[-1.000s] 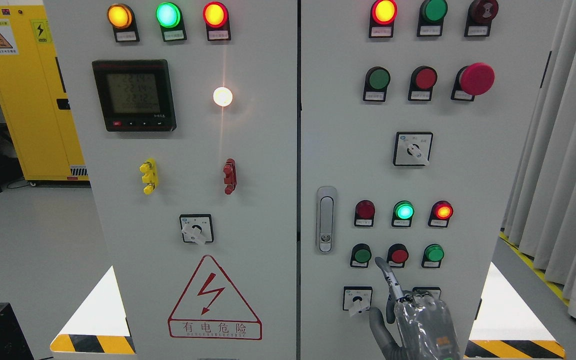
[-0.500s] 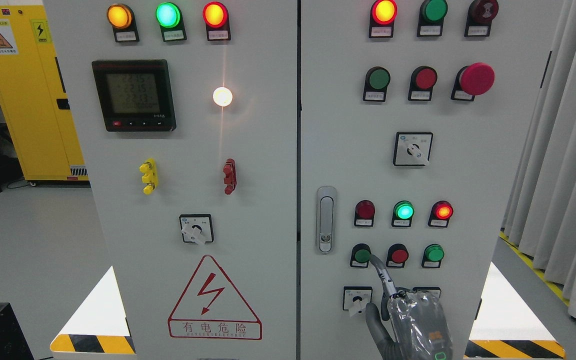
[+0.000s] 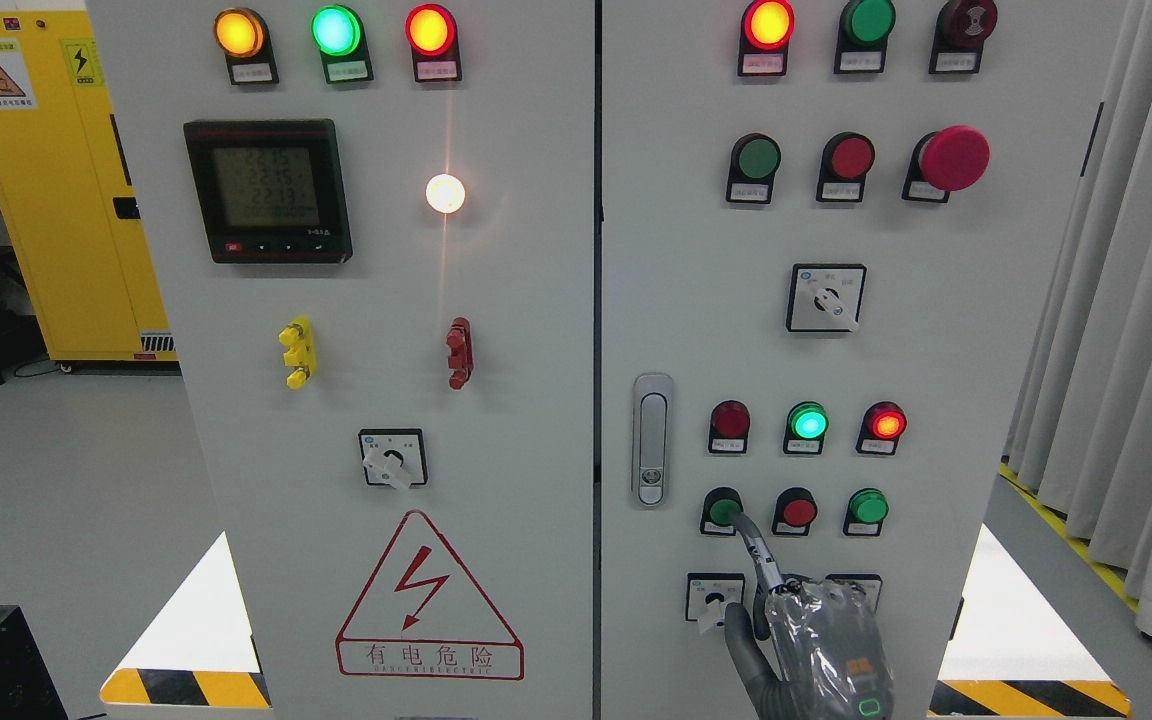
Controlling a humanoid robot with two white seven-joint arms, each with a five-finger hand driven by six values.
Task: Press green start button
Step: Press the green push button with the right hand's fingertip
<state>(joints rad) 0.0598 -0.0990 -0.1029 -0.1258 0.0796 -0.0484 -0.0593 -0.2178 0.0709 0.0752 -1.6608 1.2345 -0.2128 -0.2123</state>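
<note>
Head view, target: the green start button (image 3: 723, 511) sits at the left end of the lower button row on the right cabinet door (image 3: 936, 350), just below an unlit red lamp (image 3: 730, 419) and just above a selector switch (image 3: 715, 597).

Head view, right hand: the right hand (image 3: 816, 640) enters from the bottom edge, right of the middle. Its index finger (image 3: 754, 548) is extended up and to the left, with the tip at the lower right edge of the green start button. The other fingers are curled in and hold nothing. A clear film covers the back of the hand.

Head view, contact: tip and button cap overlap in the picture; whether the cap is depressed cannot be determined.

Head view, left hand: not visible.

Risk, off-centre push: the tip meets the cap at its rim. A push from there may slide off the cap and fail to actuate.

Risk, wrong control: the red button (image 3: 797, 511) lies just beside the target on the right. A rightward slip could strike it.

Risk, selector switch: the thumb (image 3: 736, 625) hangs near the selector knob. A forward drive of the whole hand may nudge the knob.
</note>
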